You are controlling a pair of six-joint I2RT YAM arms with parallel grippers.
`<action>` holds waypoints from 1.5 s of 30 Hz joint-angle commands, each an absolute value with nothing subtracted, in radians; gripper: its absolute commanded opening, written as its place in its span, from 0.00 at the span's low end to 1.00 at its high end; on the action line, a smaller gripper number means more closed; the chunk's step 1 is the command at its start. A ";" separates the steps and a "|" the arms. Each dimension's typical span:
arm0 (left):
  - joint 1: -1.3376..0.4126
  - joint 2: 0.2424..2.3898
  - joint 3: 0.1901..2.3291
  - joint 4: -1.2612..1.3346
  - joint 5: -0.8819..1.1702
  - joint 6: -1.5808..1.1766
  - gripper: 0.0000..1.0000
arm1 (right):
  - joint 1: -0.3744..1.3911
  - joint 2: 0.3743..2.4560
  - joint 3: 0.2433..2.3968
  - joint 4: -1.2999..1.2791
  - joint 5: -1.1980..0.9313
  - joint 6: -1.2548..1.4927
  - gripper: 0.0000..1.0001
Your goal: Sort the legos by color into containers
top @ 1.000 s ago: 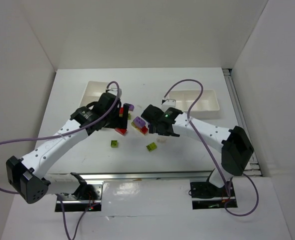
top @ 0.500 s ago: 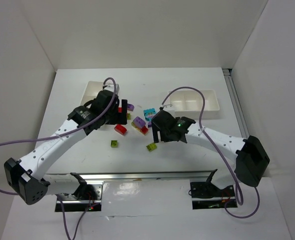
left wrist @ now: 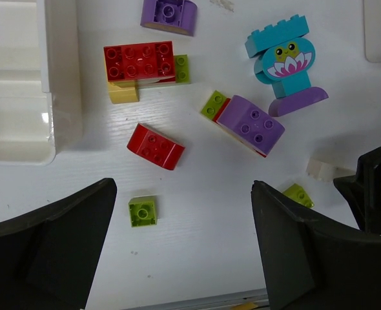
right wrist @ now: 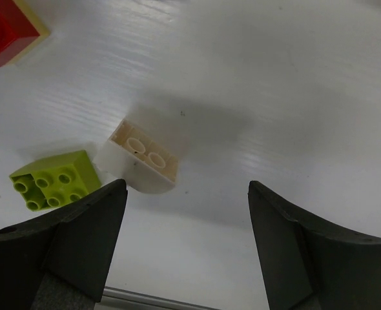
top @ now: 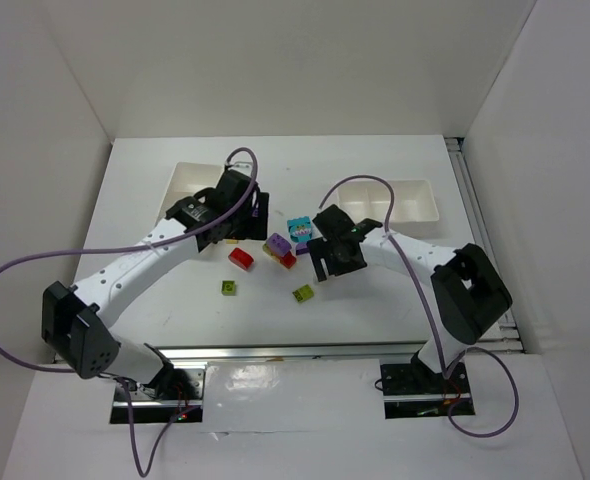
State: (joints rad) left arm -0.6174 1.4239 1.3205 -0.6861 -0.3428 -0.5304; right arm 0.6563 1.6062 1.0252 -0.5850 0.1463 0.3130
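The legos lie loose between the two containers. In the left wrist view I see a lime brick, a small red brick, a long red brick on a yellow one, a purple-topped stack, a cyan figure brick and a purple arch. My left gripper hovers open above them, holding nothing. My right gripper is open low over the table, with a white brick and a lime brick just ahead of its left finger. From above, the left gripper and right gripper flank the pile.
The left white tray sits far left behind my left gripper, and its corner shows in the left wrist view. The right white tray sits far right. Two lime bricks lie nearer the table's front edge.
My left gripper has drawn back towards the far side, above the long red brick. My right gripper has turned and come down towards the table, uncovering the cyan brick. No brick was taken.
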 commanded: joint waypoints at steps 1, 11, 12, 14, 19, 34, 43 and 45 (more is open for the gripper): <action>-0.612 1.439 1.367 -0.640 -0.348 -0.537 0.96 | 0.653 1.602 1.068 -0.542 0.084 0.210 0.82; -0.612 1.497 1.388 -0.630 -0.348 -0.515 0.96 | 0.644 1.614 1.043 -0.522 0.035 0.118 0.75; -0.612 1.497 1.388 -0.630 -0.348 -0.515 0.96 | 0.644 1.614 1.052 -0.522 0.035 0.109 0.75; -0.612 1.497 1.388 -0.630 -0.348 -0.506 0.96 | 0.644 1.638 1.061 -0.512 0.035 0.097 0.74; -0.612 1.497 1.388 -0.630 -0.348 -0.506 0.96 | 0.663 1.658 1.071 -0.512 0.035 0.071 0.74; -0.612 1.526 1.407 -0.630 -0.348 -0.497 0.96 | 0.701 1.720 1.089 -0.456 0.066 0.091 0.55; -0.612 1.526 1.426 -0.630 -0.357 -0.497 0.96 | 0.686 1.614 1.169 -0.527 0.239 0.178 0.19; -0.612 1.526 1.436 -0.630 -0.367 -0.497 0.97 | 0.654 1.550 1.221 -0.540 0.276 0.225 0.19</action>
State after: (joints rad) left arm -0.6174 1.5227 1.3804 -0.6510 -0.3454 -0.5217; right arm 0.6884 1.6882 1.1080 -0.5236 0.1707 0.1562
